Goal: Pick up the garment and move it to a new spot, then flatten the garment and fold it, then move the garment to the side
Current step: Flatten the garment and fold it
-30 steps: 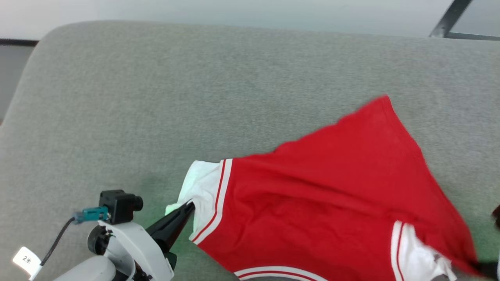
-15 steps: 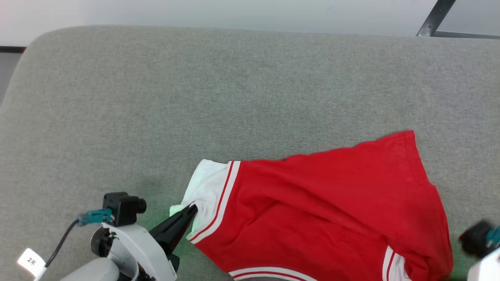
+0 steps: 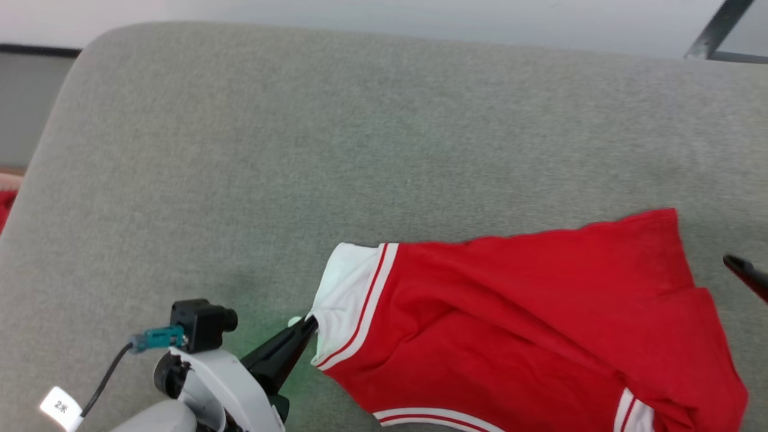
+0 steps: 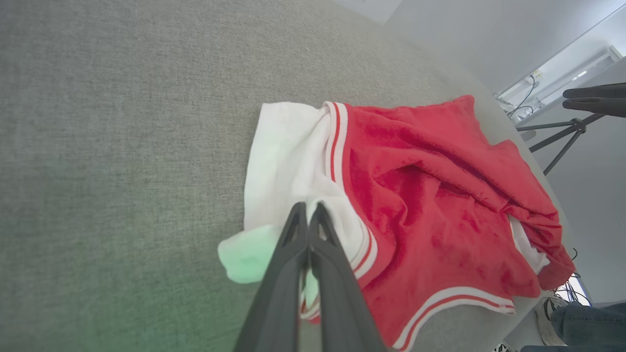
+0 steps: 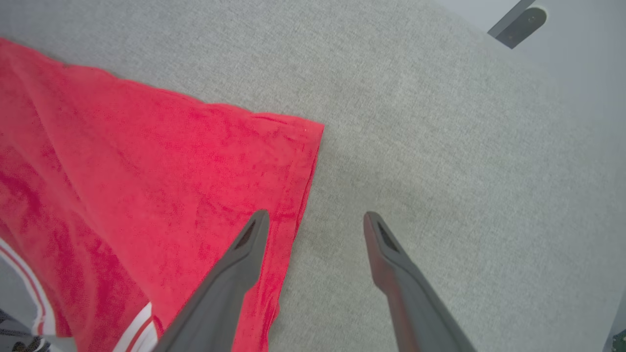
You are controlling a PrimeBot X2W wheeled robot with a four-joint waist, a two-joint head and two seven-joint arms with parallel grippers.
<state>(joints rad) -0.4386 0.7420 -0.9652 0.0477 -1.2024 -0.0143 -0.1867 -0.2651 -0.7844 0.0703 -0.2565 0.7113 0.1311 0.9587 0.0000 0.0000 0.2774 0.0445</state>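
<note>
The garment, red with white sleeves and red-white striped trim, lies crumpled on the grey surface at the lower right of the head view. My left gripper is shut on the edge of its white sleeve; the left wrist view shows both fingers pressed together on the cloth. My right gripper is open and holds nothing, hovering at the garment's right hem. Its left finger is over red cloth and its right finger over bare grey. One right fingertip pokes in at the head view's right edge.
The grey padded surface stretches wide to the left and beyond the garment. A plain red cloth peeks past its left edge. A dark metal bar stands at the back right. A person's leg and a tripod are off the surface.
My right gripper opened, let go of the garment's lower right part, and now hovers at the right hem. The raised red corner sank flat. The left gripper kept its grip; the head view shifted.
</note>
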